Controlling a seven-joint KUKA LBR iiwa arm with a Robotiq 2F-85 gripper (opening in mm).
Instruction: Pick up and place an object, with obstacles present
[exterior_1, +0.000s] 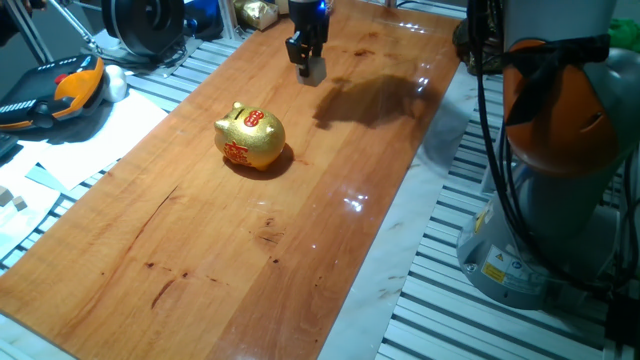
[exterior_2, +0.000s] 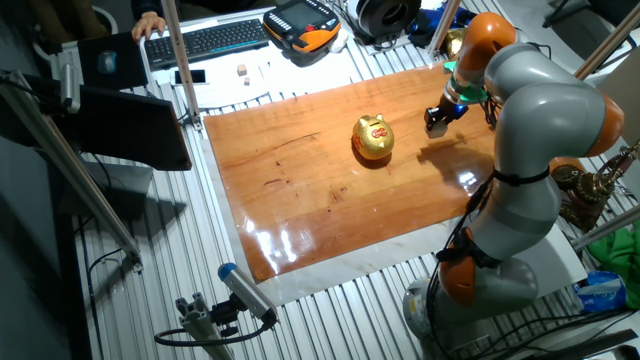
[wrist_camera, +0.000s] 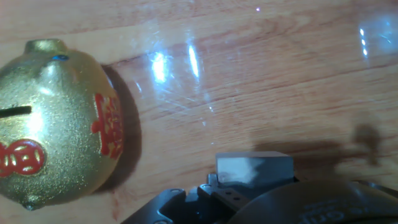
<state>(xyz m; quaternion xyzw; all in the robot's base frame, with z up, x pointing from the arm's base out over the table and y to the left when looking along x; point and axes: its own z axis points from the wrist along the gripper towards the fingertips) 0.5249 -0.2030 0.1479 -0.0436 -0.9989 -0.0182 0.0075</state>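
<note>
The gripper (exterior_1: 311, 66) hangs over the far end of the table (exterior_1: 300, 250), near the far edge, with the cube (exterior_1: 314, 68) at its tip. In the hand view the cube (wrist_camera: 254, 168) shows as a pale block sitting right at the fingers, and the jaws look clamped on it, though the fingers themselves are mostly hidden there. A dark shadow lies on the wood to the right of the gripper in one fixed view, apart from the cube, which suggests the cube is off the surface; the view is too coarse to be sure.

The piggy bank (exterior_1: 250, 139) stands upright on the table, nearer the middle, well apart from the gripper. Its coin slot faces up and red markings show on its top and side. From the hand view the piggy bank (wrist_camera: 59, 124) fills the left side, with bare wood between it and the cube.

In the other fixed view the arm (exterior_2: 530, 110) reaches from its base at the table's right side, the gripper (exterior_2: 437, 121) to the right of the piggy bank (exterior_2: 373, 138).

Off the table lie a keyboard (exterior_2: 215, 38), an orange-and-black pendant (exterior_2: 300, 20), a monitor (exterior_2: 105, 62) and small pale blocks (exterior_2: 241, 70) on the slatted bench.
</note>
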